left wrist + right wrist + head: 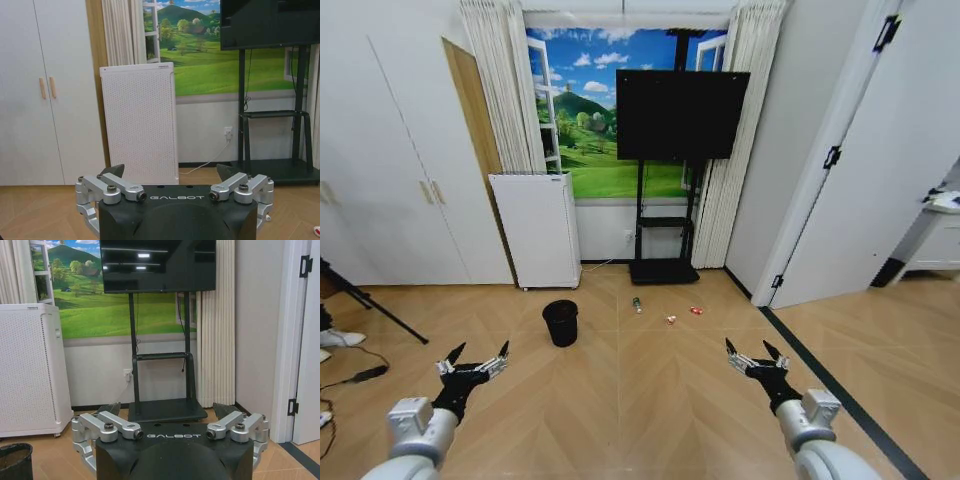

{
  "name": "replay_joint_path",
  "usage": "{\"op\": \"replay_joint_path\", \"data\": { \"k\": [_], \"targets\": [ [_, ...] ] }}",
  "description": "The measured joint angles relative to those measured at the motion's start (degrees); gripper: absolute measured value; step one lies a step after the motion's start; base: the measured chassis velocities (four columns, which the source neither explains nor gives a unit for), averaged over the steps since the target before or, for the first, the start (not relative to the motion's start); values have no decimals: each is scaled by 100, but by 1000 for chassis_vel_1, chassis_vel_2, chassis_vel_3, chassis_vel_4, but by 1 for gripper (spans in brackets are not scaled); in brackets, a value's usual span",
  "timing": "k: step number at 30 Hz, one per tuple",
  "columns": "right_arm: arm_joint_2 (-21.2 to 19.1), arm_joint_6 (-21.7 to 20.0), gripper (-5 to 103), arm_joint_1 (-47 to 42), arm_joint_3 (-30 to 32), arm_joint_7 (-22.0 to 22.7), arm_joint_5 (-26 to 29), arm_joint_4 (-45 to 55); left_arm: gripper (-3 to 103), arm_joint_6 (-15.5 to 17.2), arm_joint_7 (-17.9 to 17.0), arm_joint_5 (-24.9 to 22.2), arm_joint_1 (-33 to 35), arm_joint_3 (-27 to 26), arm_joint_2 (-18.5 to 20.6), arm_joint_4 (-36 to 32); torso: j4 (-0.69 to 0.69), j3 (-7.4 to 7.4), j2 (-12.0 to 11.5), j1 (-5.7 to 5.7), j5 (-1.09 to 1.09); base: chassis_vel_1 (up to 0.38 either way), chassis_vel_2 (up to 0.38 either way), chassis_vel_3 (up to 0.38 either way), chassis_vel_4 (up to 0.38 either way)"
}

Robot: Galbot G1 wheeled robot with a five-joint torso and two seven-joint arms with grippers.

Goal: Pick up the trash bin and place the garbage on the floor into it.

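On the floor ahead of me: a wood herringbone floor (650,380) runs to the far wall, with every task item well beyond both arms.
Trash bin: the trash bin (560,322) stands upright on the floor, left of centre from my head camera, in front of and a little to the right of the white perforated appliance (536,229). My right wrist camera catches its rim (14,461) at the frame's corner.
Garbage: three small pieces lie in a loose row to the right of the bin, apart from it and from each other. The dark green bottle (637,304) is nearest the bin, then the red-and-white piece (671,320), then the red wrapper (696,311).
Left gripper: my left gripper (477,358) hovers low at the left of the head view, fingers spread wide, nothing between them. I see the same wide spread from its wrist camera (170,176), which faces the appliance (139,122).
Right gripper: my right gripper (752,352) hovers low at the right, fingers likewise wide apart and empty, and it looks the same from its own wrist camera (166,410).
Background: a black TV (681,114) on a stand (663,268) sits against the far wall before a landscape mural (582,110), curtains either side.
Right side: a white door (880,170) stands at an angle, with a dark strip (830,380) crossing the floor below it.
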Motion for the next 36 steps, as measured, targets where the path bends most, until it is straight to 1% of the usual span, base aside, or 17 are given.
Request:
{"op": "replay_joint_path", "data": {
  "k": [17, 21, 26, 32, 36],
  "targets": [
    [63, 152, 100, -160, 87, -10, 2, 28, 100, 11, 17, -15, 0, -31, -7, 9, 0, 0, 0, 0, 0, 0, 0, 0, 0],
    [58, 153, 100, -175, 119, -118, 2, 54, 100, -4, 34, -13, 10, -34, -23, 10, 0, 0, 0, 0, 0, 0, 0, 0, 0],
    [48, 252, 100, -176, 123, -178, 19, 42, 100, -20, 57, -11, 31, -57, -44, -6, 0, 0, 1, -1, 0, 0, 0, 0, 0],
    [37, 270, 100, -179, 103, -208, 19, 42, 100, -38, 101, -11, 65, -110, -55, -25, 0, -1, 2, -1, 0, -44, 90, 40, -87],
    [39, 278, 100, -186, 82, -208, 9, 34, 100, -46, 104, -15, 69, -135, -53, -23, 0, -1, 2, -1, -2, -108, 224, 121, -190]
  ]
}}
